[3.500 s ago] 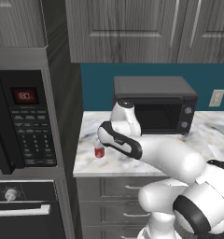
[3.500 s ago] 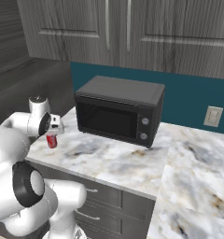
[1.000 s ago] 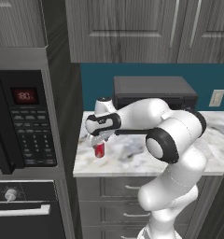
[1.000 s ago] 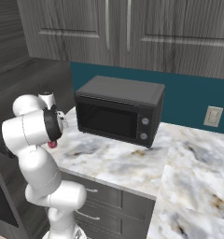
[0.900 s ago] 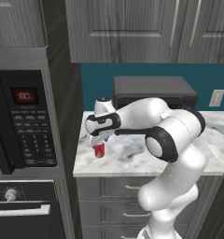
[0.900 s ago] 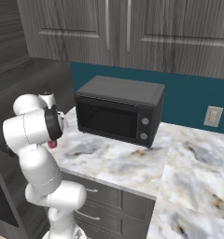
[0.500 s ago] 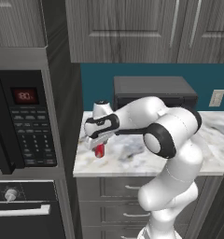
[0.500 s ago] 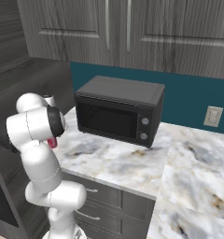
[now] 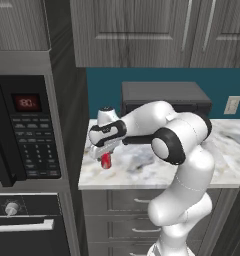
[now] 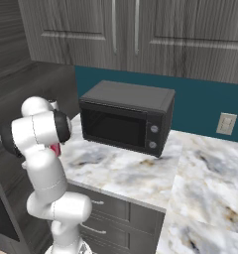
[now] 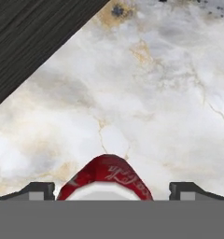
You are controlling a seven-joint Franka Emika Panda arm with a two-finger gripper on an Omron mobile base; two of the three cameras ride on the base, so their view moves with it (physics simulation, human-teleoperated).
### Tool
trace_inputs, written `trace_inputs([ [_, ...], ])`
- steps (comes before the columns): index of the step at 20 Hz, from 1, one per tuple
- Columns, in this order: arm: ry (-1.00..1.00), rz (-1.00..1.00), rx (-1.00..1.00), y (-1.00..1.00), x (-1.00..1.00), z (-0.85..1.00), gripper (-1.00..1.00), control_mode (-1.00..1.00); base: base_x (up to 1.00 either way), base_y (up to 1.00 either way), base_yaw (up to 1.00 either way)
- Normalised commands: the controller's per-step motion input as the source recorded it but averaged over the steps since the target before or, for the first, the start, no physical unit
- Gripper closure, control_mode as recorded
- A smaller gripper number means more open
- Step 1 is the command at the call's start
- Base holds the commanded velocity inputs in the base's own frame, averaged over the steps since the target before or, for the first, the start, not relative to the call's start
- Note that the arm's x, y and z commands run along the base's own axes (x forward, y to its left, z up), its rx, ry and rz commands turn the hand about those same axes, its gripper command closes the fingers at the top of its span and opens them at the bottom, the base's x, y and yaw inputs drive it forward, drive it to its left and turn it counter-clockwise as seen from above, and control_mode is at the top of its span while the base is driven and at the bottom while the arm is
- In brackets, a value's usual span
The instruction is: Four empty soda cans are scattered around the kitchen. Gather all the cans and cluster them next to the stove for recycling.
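I count one can [image 9: 106,160] in sight: a small red cylinder standing upright on the marble counter [image 9: 142,172], close to the counter's left end and near its front edge. In the hand view the can [image 11: 106,179] sits centred at the bottom, its red wall curving up between the two dark fingertips [image 11: 37,190], which stand wide to either side with a clear gap of counter showing between each tip and the can. So I read the gripper [image 9: 103,152] as spread wide around the can, not touching it. In the right base view only a sliver of red [image 10: 55,149] peeks out beside the arm's joint.

The counter is smooth white-grey marble with tan and dark veining, and a dark wood-grain panel [image 11: 30,37] borders it at that left end. One boxy dark-grey microwave [image 10: 126,117] stands at the back of the counter against the teal wall, with two round knobs on its right side. One white outlet [image 10: 225,123] is set in the wall further right. Grey wood-grain cabinets [image 10: 141,30] with slim metal handles hang above. One tall built-in black oven [image 9: 22,130] with a red display stands left of the counter.
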Motion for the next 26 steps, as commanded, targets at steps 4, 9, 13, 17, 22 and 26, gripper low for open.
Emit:
trace_inputs([
  [4,0.03,0.00,0.00,0.02,0.00,-0.12,1.00,-1.00,0.00,0.00,0.00],
  [9,-0.03,0.00,0.00,0.00,-0.26,0.04,1.00,-1.00,0.00,0.00,0.00],
  [13,-0.19,0.00,0.01,-0.04,-0.78,0.44,1.00,-1.00,0.00,0.00,0.00],
  [17,-0.19,0.00,0.05,-0.18,-0.74,0.51,1.00,-1.00,0.00,0.00,0.00],
  [22,-0.14,-0.03,0.13,-0.50,-0.81,0.57,1.00,-1.00,0.00,0.00,0.00],
  [26,-0.06,-0.10,0.13,-0.65,-0.87,0.51,1.00,-1.00,0.00,0.00,0.00],
])
